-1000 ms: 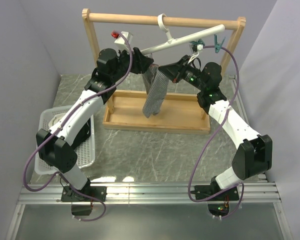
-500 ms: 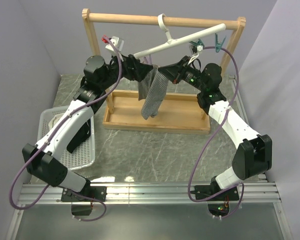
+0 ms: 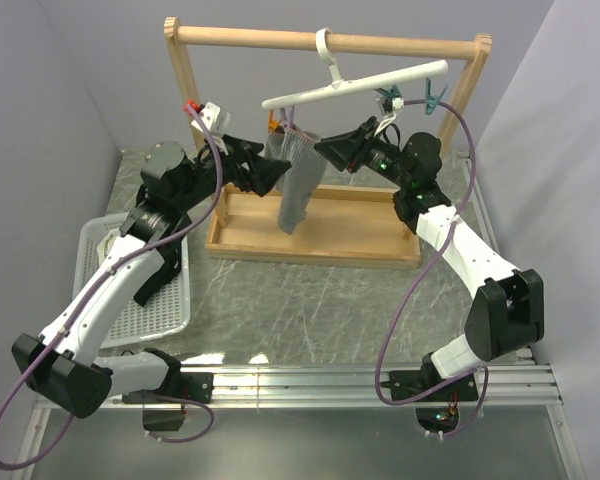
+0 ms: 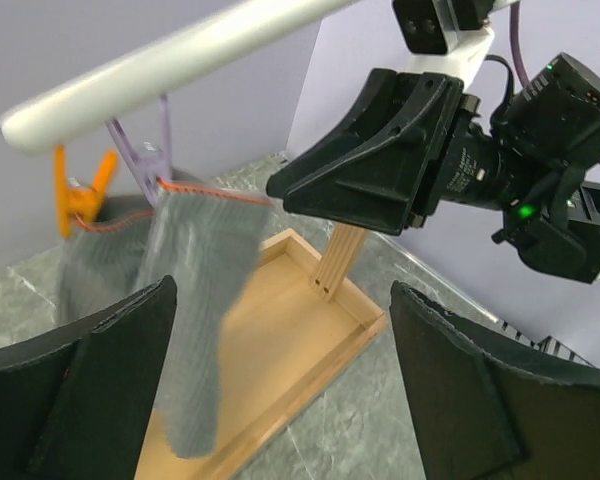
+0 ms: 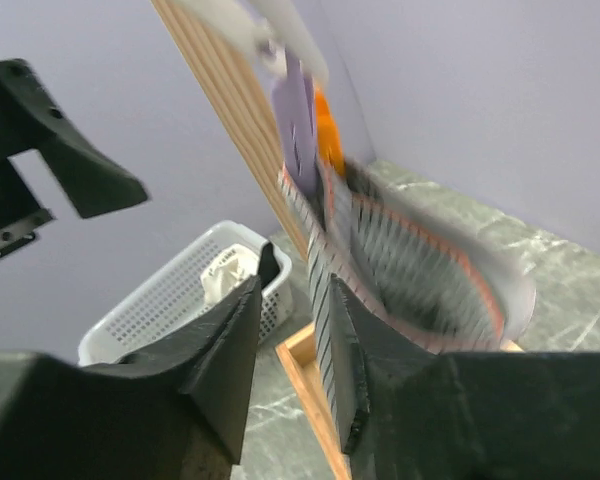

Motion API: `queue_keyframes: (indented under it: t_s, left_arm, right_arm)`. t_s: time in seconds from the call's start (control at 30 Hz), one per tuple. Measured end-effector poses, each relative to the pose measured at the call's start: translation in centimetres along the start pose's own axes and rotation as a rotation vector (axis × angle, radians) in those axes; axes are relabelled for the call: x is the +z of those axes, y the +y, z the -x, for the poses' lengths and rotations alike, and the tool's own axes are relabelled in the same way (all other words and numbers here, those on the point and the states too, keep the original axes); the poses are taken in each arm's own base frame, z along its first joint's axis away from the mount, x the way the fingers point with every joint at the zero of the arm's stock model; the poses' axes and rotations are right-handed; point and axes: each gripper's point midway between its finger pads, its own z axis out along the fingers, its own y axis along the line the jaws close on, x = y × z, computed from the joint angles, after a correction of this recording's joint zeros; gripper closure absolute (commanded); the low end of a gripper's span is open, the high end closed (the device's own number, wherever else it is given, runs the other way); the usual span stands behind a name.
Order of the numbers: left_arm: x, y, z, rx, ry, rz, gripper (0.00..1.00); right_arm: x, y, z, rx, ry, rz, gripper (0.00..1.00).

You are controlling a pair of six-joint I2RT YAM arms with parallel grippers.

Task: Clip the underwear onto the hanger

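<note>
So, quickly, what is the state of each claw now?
Left claw: wide open, holding nothing.
Right claw: partly open, beside the underwear, not clamping it.

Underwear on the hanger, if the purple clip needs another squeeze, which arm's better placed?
Probably right: the right hand sits at the underwear, just below the purple clip, jaws slightly parted. The left hand hangs wide open, farther from it.
</note>
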Motion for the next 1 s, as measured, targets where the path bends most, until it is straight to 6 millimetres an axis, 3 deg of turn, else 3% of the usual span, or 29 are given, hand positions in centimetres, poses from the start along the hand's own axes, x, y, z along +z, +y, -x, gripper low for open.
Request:
queue_keyframes:
  t_s: [0.37, 0.67, 0.87, 1.0]
  left_arm:
    - [-4.9, 0.0, -1.5, 0.057, 0.036, 0.054, 0.04]
    - [-7.3, 1.8, -3.8, 0.035, 0.139, 0.144, 0.01]
    - [-8.8, 4.1, -6.3, -0.012, 0.255, 0.239, 0.01]
    - [-9.7, 4.6, -7.2, -0.023, 0.317, 0.272, 0.01]
  right_arm:
    - [-1.8, -0.7, -3.1, 0.072, 0.059, -0.064, 0.36]
    - [-3.8, 1.9, -4.7, 0.011, 0.136, -0.059, 0.32]
    - [-6.1, 2.9, -9.2, -0.069, 0.273, -0.058, 0.30]
    - [-8.2, 3.6, -11.5, -0.112, 0.351, -0.063, 0.28]
